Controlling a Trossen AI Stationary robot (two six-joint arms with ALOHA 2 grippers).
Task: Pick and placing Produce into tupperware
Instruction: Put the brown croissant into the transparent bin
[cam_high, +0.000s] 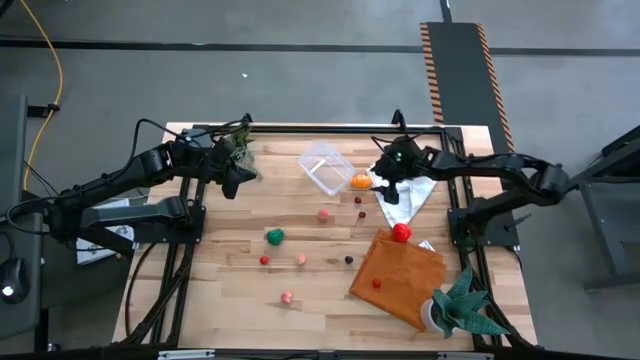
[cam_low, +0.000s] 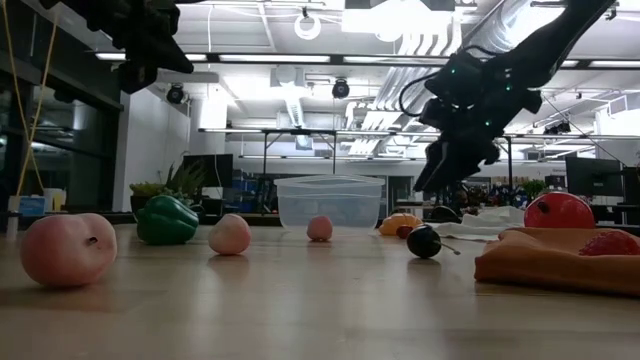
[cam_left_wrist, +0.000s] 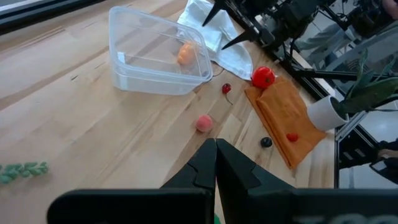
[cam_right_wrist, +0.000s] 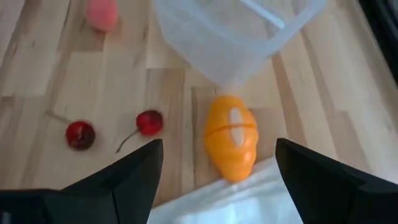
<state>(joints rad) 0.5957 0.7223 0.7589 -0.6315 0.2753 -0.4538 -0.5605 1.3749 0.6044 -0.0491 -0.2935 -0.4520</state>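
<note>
Currently, step: approach for a pick, nothing gripped yet.
Right gripper: fingers spread wide, hovering over the orange toy fruit, which lies just beside a corner of the tupperware and touches the white cloth.
Next move, as I judge it: descend straight, straddle the fruit, close, then lift over the rim.
Left gripper: fingers pressed together, waiting above the table's far left side.
Other produce: two cherries nearby; more scattered over the table.
</note>
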